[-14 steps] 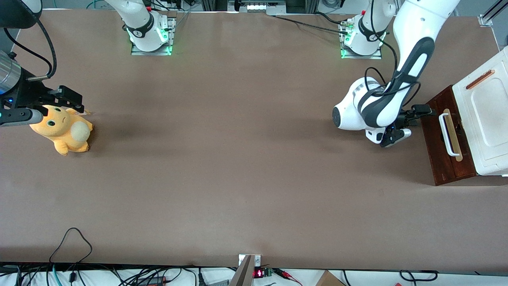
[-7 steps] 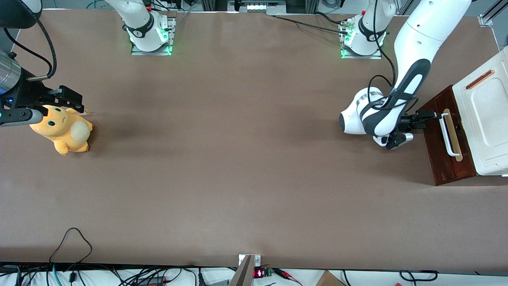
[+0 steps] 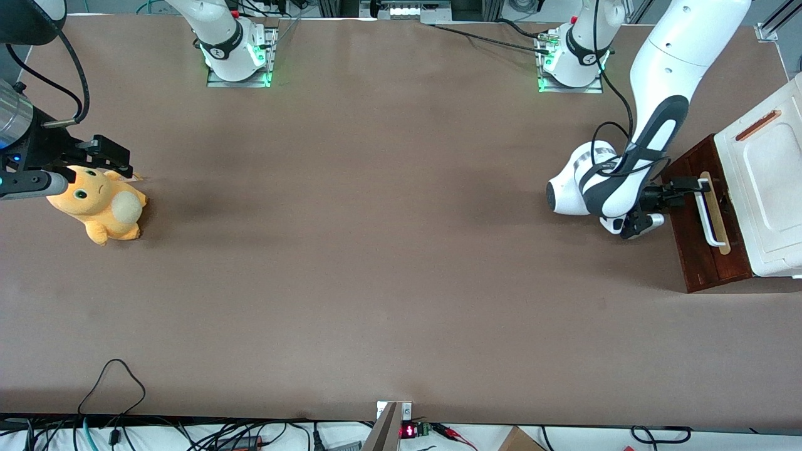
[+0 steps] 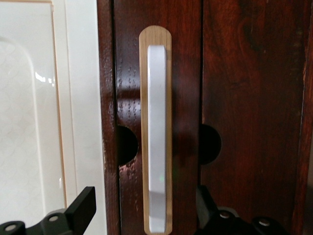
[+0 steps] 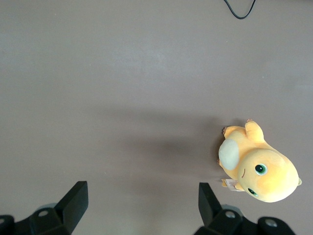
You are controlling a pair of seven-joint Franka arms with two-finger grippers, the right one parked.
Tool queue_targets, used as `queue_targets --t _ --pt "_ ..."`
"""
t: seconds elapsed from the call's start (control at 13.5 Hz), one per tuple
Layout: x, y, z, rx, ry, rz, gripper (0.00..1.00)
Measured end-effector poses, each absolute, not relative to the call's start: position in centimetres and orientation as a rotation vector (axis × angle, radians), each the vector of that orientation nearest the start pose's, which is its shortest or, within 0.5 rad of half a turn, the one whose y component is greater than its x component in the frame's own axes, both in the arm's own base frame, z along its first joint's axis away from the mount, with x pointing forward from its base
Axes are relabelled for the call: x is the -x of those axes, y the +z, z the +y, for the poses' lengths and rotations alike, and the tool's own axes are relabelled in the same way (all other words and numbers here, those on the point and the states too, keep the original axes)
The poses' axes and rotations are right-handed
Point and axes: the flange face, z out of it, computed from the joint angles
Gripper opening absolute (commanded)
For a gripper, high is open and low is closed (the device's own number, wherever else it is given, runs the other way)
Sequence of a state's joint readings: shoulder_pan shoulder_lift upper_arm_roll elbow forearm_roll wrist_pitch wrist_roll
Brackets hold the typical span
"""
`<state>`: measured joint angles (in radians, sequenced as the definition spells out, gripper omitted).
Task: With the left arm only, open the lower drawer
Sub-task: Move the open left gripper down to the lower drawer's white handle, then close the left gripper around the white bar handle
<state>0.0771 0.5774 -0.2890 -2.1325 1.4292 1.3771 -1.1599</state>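
At the working arm's end of the table (image 3: pixel 388 263) stood the white cabinet (image 3: pixel 767 188), with the lower drawer (image 3: pixel 698 250) presenting its dark reddish-brown front toward the middle of the table. Its white bar handle (image 3: pixel 707 214) sat on a pale wood strip (image 3: pixel 717 216). I found no pale interior showing, so I recorded the drawer as shut.

My left arm (image 3: pixel 658 106) reached down from its base (image 3: pixel 571 62) to the drawer front. My jaws (image 3: pixel 689 186) (the black pair at the wrist) were at the end of the handle farther from the front camera, level with the bar. Seen from my wrist, the jaws (image 4: pixel 142 215) stood parted, one finger (image 4: pixel 80 210) to one side of the white bar handle (image 4: pixel 157 137) and the other to the opposite side, the bar lying between them. Neither finger was seen touching the bar; nothing was gripped. Two round dark recesses showed in the wood, one on each side of the pale wood strip (image 4: pixel 143 147). The lower drawer (image 4: pixel 244 112) filled most of that view, with the white cabinet (image 4: pixel 44 122) alongside.

On the cabinet top I noted an orange slot (image 3: pixel 758 125).

Toward the parked arm's end of the table lay an orange plush toy (image 3: pixel 100 207), well apart from the drawer. The right wrist view showed the same orange plush toy (image 5: pixel 259 169) lying on the bare table (image 5: pixel 122 98).
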Motion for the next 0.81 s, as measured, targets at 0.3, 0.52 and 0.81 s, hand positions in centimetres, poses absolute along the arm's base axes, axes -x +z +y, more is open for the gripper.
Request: queue_targets --t 0.3,0.52,0.81 --pt "-50.51 16.46 0.99 1.610 0.006 -0.014 0.69" --pt "-50.51 16.41 0.95 1.611 0.005 -0.011 0.63" --pt "-50.29 15.78 1.35 1.608 0.020 -0.008 0.62"
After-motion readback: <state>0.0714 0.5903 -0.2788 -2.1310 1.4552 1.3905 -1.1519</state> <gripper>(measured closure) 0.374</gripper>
